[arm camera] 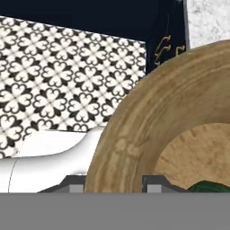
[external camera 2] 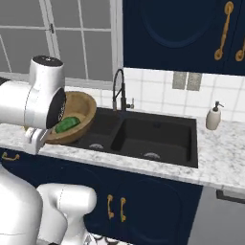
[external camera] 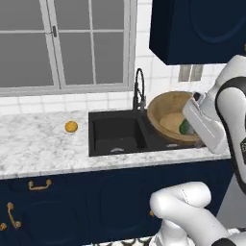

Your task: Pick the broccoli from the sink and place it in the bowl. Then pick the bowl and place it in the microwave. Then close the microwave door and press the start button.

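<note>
No legible text, labels, brands or nos. anywhere in these views.

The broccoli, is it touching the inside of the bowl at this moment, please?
Touching. In the right base view the broccoli lies against the lighter inner surface of the tilted bowl, with no gap visible.

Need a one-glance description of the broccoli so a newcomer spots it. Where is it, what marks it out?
Find the black double-basin sink under the window. Beside its gooseneck faucet, a wide tan wooden bowl sits tilted, gripped by the claw. The small lumpy green broccoli lies inside it, unlike the round orange fruit on the counter.
</note>
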{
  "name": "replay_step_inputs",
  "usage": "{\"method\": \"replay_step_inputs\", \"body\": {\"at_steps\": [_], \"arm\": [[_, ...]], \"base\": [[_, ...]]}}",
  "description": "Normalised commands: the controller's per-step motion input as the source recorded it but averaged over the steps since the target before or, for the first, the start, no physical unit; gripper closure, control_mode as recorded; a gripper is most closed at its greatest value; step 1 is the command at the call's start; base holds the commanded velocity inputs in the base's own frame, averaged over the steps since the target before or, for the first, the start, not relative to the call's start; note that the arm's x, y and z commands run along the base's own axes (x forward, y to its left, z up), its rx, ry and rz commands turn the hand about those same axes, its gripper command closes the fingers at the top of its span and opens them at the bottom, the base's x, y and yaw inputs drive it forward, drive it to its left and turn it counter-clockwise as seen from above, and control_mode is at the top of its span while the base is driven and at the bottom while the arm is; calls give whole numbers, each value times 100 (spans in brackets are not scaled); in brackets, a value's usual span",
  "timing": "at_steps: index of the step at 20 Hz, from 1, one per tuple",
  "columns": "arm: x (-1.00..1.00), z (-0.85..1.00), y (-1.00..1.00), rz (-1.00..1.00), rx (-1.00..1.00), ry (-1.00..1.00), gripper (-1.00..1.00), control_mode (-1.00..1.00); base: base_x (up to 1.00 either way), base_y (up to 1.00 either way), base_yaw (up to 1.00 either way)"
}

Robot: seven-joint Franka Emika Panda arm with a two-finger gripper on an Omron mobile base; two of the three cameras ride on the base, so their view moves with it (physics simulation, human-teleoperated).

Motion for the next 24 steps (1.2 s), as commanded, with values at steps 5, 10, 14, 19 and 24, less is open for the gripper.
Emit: {"method": "replay_step_inputs", "body": {"at_steps": [5, 10, 14, 19, 24], "arm": [[0, 0, 0, 0, 0, 0, 100, 100], [0, 0, 0, 0, 0, 0, 100, 100], [0, 0, 0, 0, 0, 0, 100, 100], [0, 0, 0, 0, 0, 0, 100, 100], [0, 0, 0, 0, 0, 0, 100, 100]], "base": [[0, 74, 79], [0, 21, 93], [0, 0, 100], [0, 0, 97], [0, 12, 89]]}}
